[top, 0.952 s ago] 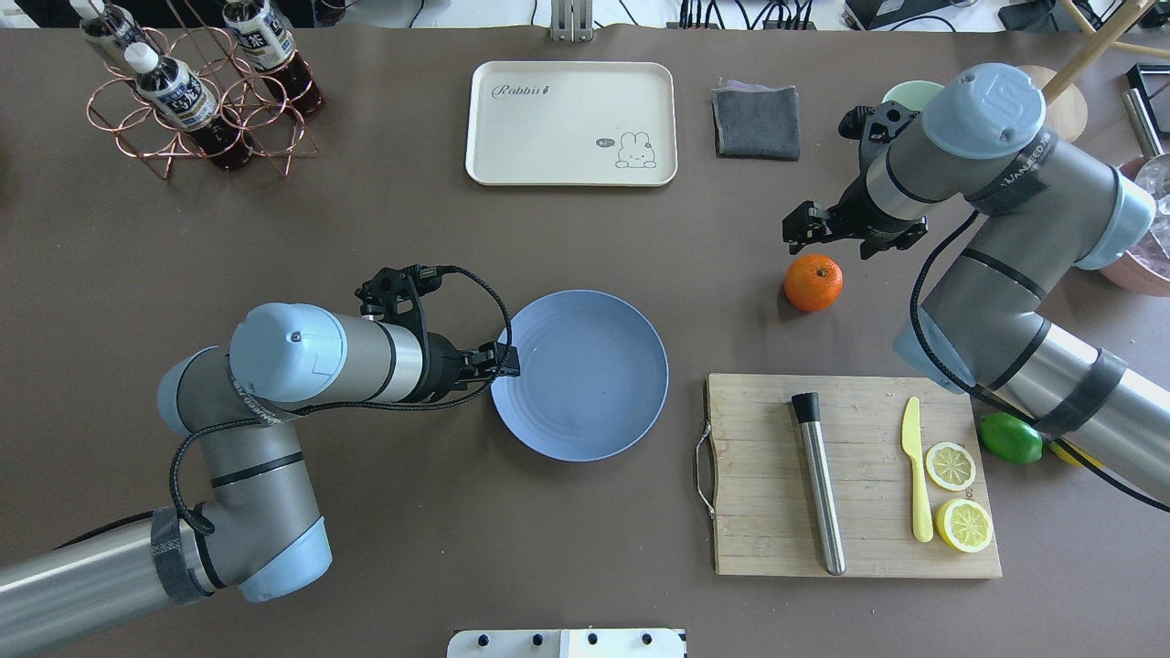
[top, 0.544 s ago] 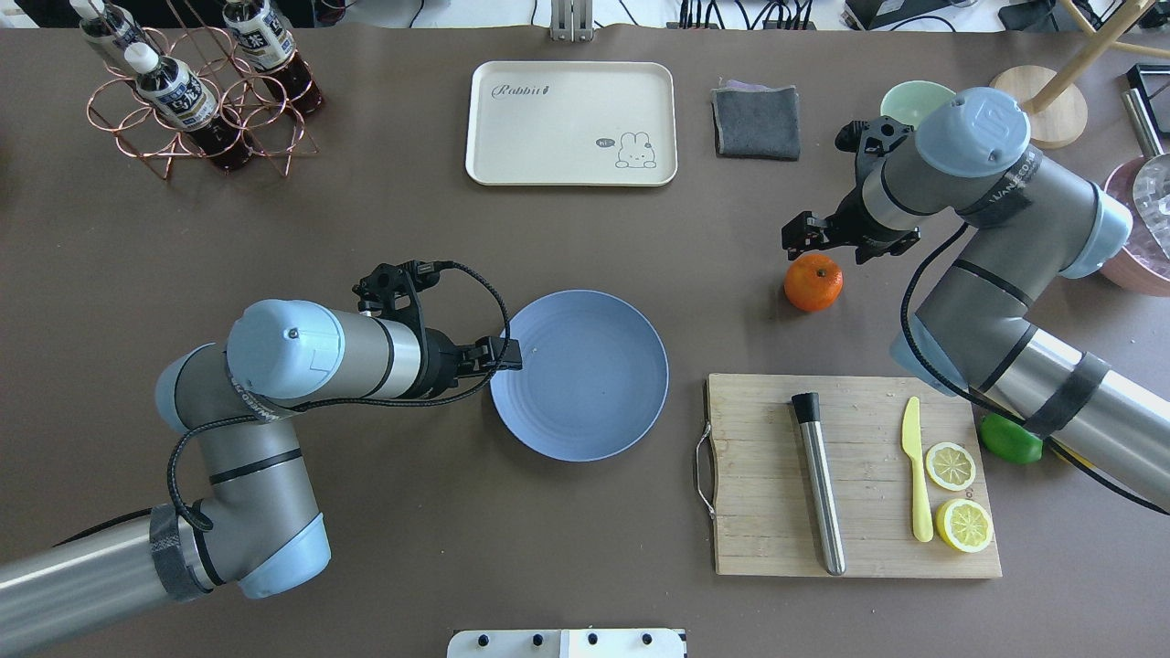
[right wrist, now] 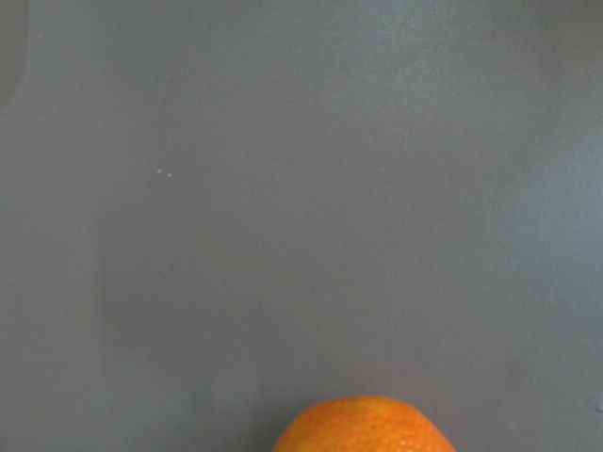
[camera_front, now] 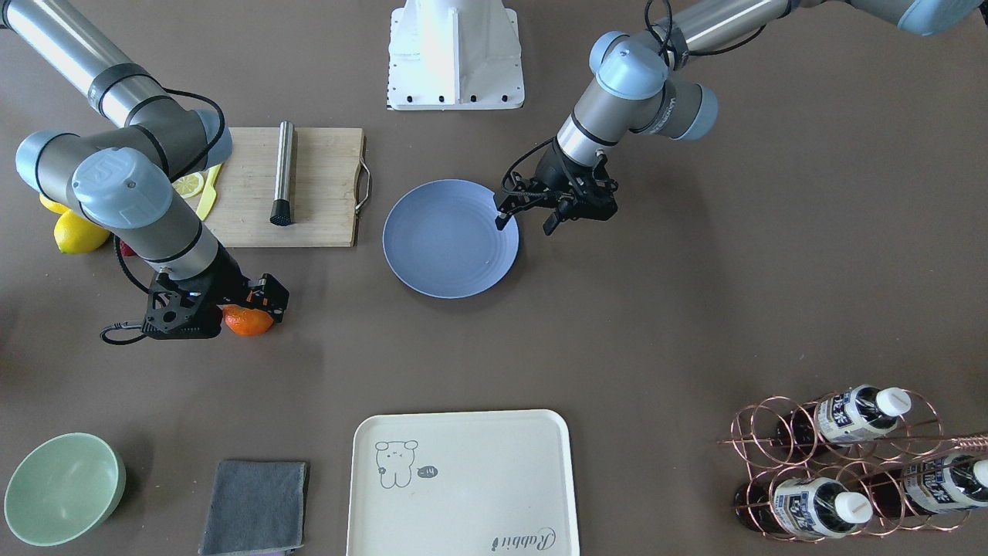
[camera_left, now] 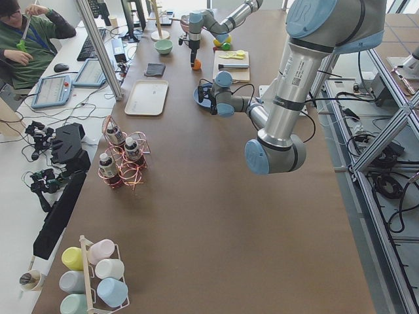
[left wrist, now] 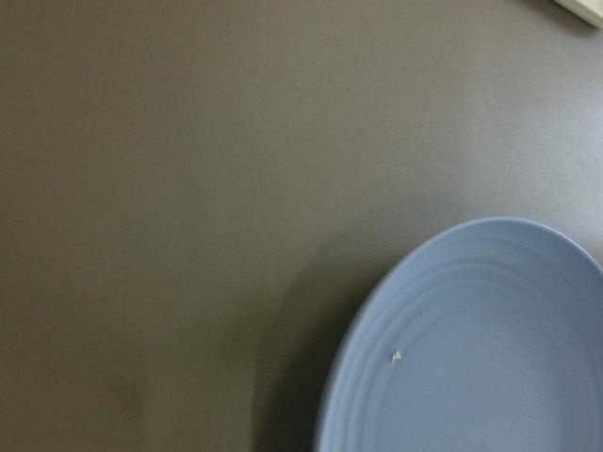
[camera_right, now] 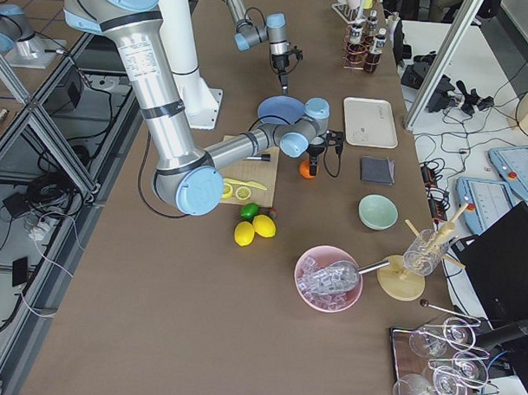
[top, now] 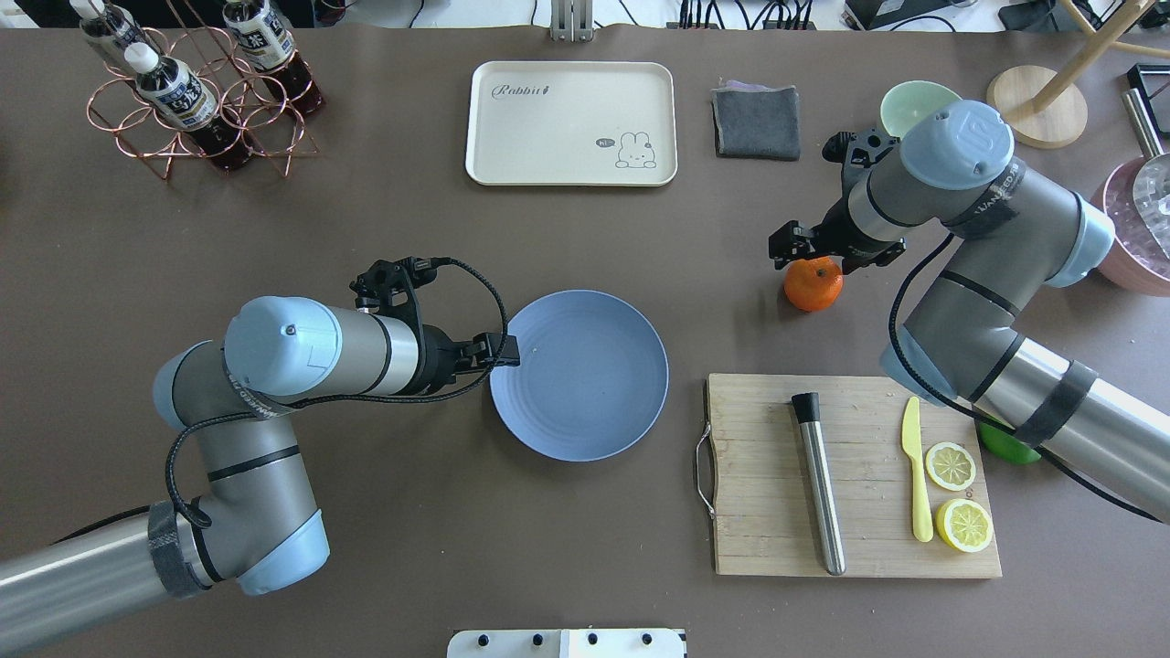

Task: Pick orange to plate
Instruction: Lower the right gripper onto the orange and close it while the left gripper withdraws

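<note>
The orange rests on the brown table to the right of the blue plate and beyond the cutting board. My right gripper hangs open just over the orange's far side, its fingers low around the top of the fruit, which is partly hidden in the front-facing view. In the right wrist view only the orange's top shows, at the bottom edge. The plate has nothing on it. My left gripper hovers open at the plate's left rim with nothing in it; the left wrist view shows that rim.
A wooden cutting board with a steel muddler, a yellow knife and two lemon slices lies right of the plate. A lime sits under my right arm. Farther back are a cream tray, a grey cloth, a green bowl and a bottle rack.
My right gripper has come down over the orange's far edge. The left arm has barely shifted; the orange and plate have not moved.
</note>
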